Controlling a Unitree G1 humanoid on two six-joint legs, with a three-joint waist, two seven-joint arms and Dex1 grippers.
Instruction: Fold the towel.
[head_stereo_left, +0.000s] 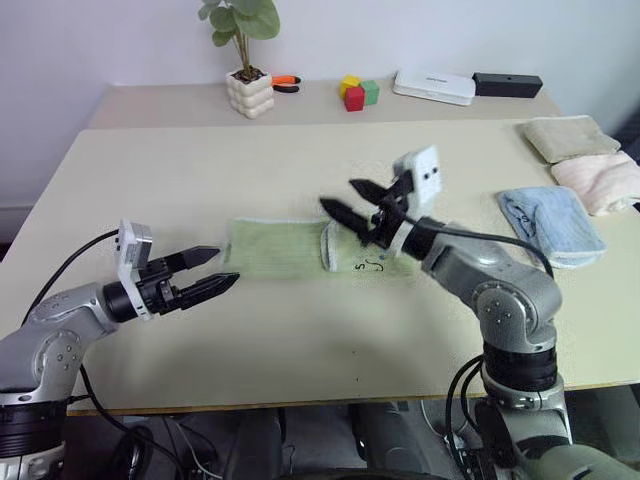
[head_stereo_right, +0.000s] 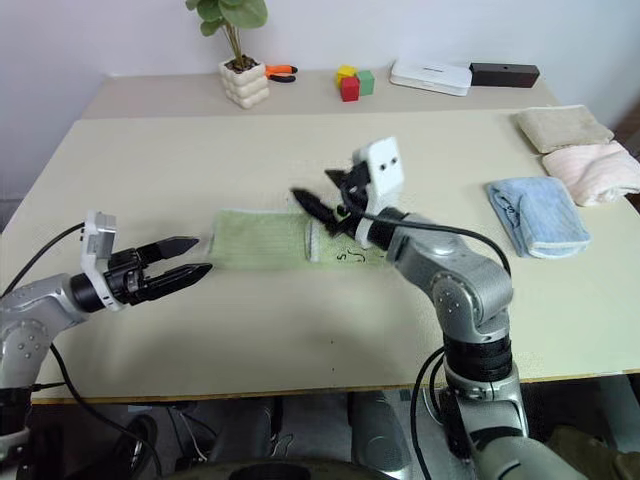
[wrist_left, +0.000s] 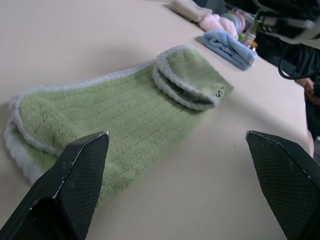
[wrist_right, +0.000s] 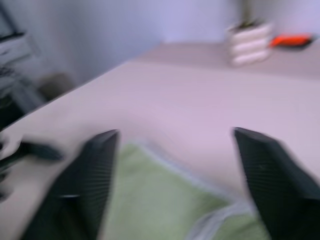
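The light green towel (head_stereo_left: 285, 248) lies as a long folded strip in the middle of the table, its right end turned back over itself with the whitish trim (head_stereo_left: 330, 245) showing. A small dark mark (head_stereo_left: 372, 265) sits near its right corner. My left gripper (head_stereo_left: 222, 268) hovers just off the towel's left end, open and empty, pointing along the strip (wrist_left: 125, 115). Above the folded-over right end my right gripper (head_stereo_left: 338, 195) is raised clear of the cloth, fingers apart with nothing between them. In the right wrist view the green cloth (wrist_right: 160, 205) lies below the spread fingers.
A folded light blue towel (head_stereo_left: 550, 222) lies to the right, with beige (head_stereo_left: 570, 137) and pink (head_stereo_left: 600, 180) folded towels behind it. At the back stand a potted plant (head_stereo_left: 250, 92), coloured blocks (head_stereo_left: 357, 93), a white box (head_stereo_left: 433, 87) and a black box (head_stereo_left: 507, 84).
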